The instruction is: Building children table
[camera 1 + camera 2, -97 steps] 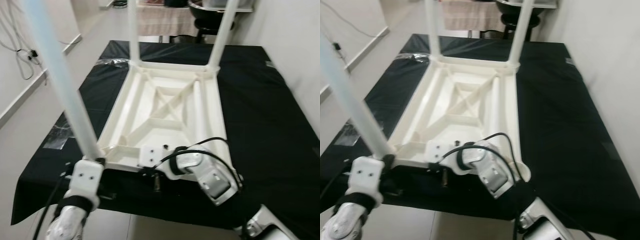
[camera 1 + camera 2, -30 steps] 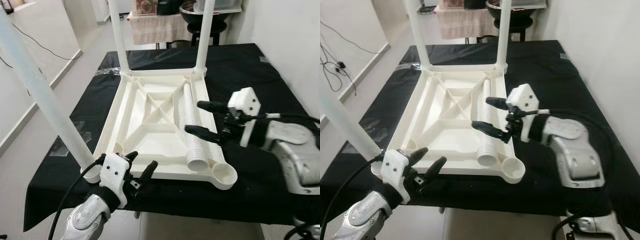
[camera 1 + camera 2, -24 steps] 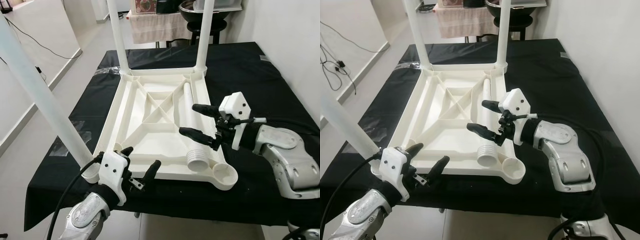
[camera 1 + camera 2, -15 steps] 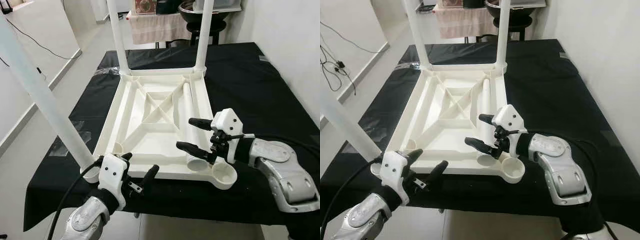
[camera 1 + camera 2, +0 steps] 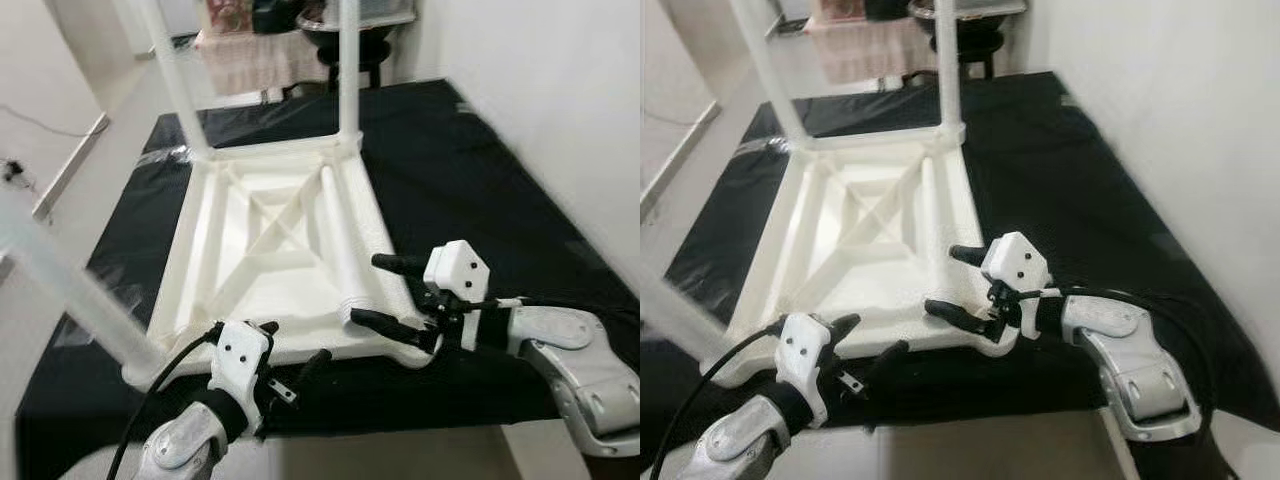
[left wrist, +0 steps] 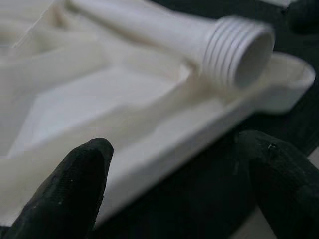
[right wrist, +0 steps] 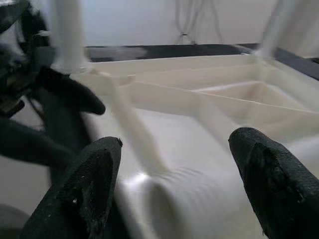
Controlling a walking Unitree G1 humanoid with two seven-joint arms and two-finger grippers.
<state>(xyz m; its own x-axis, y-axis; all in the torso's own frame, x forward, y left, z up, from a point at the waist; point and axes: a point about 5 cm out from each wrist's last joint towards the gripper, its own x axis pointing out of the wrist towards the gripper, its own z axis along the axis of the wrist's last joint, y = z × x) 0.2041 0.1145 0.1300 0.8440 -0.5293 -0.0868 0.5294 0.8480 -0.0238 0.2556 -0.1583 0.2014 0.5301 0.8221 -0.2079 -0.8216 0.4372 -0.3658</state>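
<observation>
The loose leg (image 5: 338, 250) lies inside the upturned white table (image 5: 240, 270) on the black tabletop (image 5: 470, 190), threaded end nearest the robot. It looks like light, stiff, smooth plastic, best gripped just behind the threads. The right tool (image 5: 388, 290) straddles that end, spread wide. The left tool (image 5: 290, 355), also spread, hovers at the near rim.
</observation>
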